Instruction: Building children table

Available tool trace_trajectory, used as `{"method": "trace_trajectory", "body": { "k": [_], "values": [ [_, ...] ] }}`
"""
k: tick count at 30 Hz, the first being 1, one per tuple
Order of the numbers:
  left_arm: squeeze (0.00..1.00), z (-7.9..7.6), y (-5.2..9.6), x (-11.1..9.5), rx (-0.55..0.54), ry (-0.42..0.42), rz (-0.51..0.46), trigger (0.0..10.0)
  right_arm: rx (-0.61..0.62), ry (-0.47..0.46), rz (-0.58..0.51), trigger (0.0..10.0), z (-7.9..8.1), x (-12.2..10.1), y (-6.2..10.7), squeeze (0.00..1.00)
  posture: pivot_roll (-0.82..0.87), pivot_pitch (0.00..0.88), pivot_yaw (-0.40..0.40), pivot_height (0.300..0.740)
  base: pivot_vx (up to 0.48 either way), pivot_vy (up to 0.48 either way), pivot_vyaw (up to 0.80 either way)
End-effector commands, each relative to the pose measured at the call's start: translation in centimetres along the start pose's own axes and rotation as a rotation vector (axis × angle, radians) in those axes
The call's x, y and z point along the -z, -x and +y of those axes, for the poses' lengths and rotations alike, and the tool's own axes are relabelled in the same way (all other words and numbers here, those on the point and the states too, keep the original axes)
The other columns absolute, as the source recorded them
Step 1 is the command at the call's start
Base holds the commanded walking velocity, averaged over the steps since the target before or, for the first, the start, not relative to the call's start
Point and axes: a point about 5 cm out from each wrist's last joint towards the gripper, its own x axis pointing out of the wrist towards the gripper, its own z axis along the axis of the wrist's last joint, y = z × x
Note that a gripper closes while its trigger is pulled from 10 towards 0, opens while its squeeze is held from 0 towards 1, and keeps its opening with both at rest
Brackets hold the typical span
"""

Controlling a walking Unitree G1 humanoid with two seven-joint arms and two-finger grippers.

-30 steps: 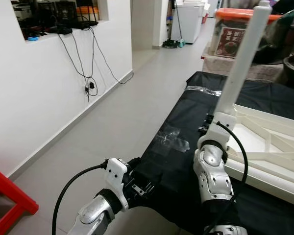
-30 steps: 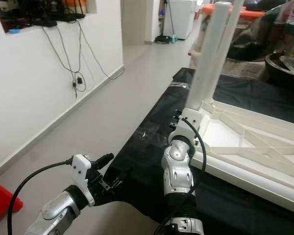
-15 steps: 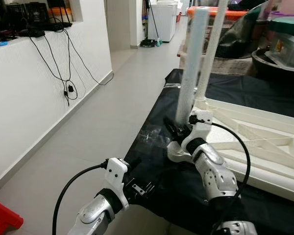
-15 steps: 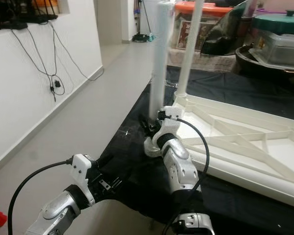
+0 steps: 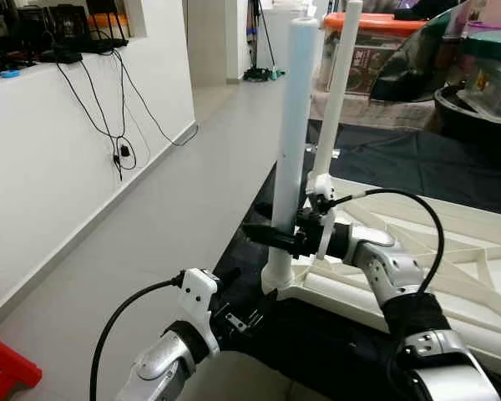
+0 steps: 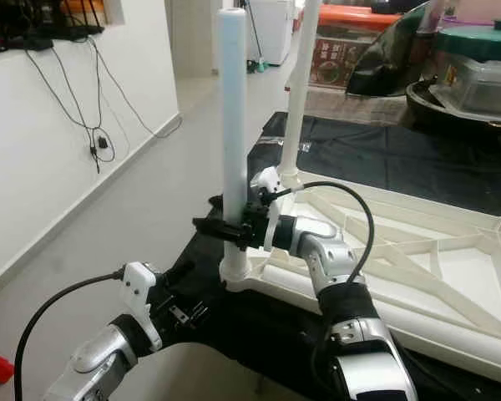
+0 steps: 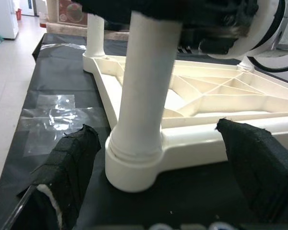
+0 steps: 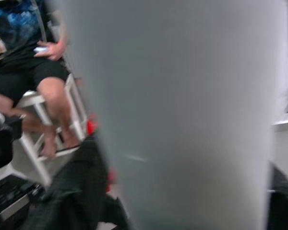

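I have the right gripper (image 5: 271, 235) clamped around the near table leg (image 5: 290, 142), its black fingers closed on the white tube partway up. That leg stands upright with its foot in the corner socket (image 7: 134, 160) of the upturned white tabletop (image 5: 451, 251), the corner nearest the robot. Half a second ago the same leg was leaning slightly and blurred beside that corner, with my right wrist low against the frame; a second ago it rose tilted above the tabletop. Now it is vertical and seated, and my right forearm reaches across from the tabletop side, level with the leg's lower half.

A second leg (image 5: 337, 92) stands upright in the next corner beyond the near leg, as it did half a second ago.

The tabletop lies underside up on the black cloth (image 5: 401, 159), ribs showing, its near corner at the cloth's edge by the grey floor (image 5: 192, 192).

My left gripper (image 7: 158, 177) sits low, just below and in front of the near leg's socket, fingers spread wide either side of it and holding nothing; it has barely moved across the three moments. From the right wrist, the leg is a grey blur up close, with a seated person (image 8: 33, 72) on a white chair behind it
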Motion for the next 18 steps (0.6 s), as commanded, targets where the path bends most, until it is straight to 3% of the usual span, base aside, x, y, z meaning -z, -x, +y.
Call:
{"method": "trace_trajectory", "body": {
  "k": [1,8,11,12,13,15,16,18],
  "values": [
    [0.00,0.2,0.2,0.3,-0.019,0.001,0.011,10.0,-0.133,0.023,0.085,0.0,0.9,0.7,-1.5,0.00,0.09,0.000,-0.025,0.740,0.000,0.000,0.00],
    [0.00,0.1,0.3,0.4,-0.017,0.007,0.012,10.0,-0.052,0.056,0.063,0.0,0.6,1.0,-1.7,0.00,0.08,0.000,-0.026,0.740,0.000,0.000,0.00],
    [0.00,0.1,0.3,0.4,-0.014,0.010,0.014,10.0,0.100,0.065,-0.016,0.0,-0.1,0.9,-1.7,0.00,0.08,0.000,-0.022,0.740,0.000,0.000,0.00],
    [0.00,0.1,0.3,0.4,-0.014,0.010,0.014,10.0,0.100,0.065,-0.016,0.0,-0.1,0.9,-1.7,0.00,0.08,0.000,-0.022,0.740,0.000,0.000,0.00],
    [0.00,0.0,0.3,0.4,-0.011,0.011,0.015,10.0,0.243,0.059,-0.051,0.0,-0.8,0.8,-1.7,0.00,0.08,0.000,-0.023,0.740,0.000,0.000,0.00],
    [0.00,0.0,0.3,0.4,-0.011,0.011,0.015,10.0,0.243,0.059,-0.051,0.0,-0.8,0.8,-1.7,0.00,0.08,0.000,-0.023,0.740,0.000,0.000,0.00],
    [0.00,0.0,0.3,0.5,-0.006,0.013,0.016,10.0,0.731,0.041,-0.095,0.0,-2.9,0.9,-0.4,0.00,0.06,0.000,-0.015,0.740,0.000,0.000,0.00],
    [0.00,0.0,0.3,0.5,-0.006,0.013,0.016,10.0,0.731,0.041,-0.095,0.0,-2.9,0.9,-0.4,0.00,0.06,0.000,-0.015,0.740,0.000,0.000,0.00]
  ]
}}
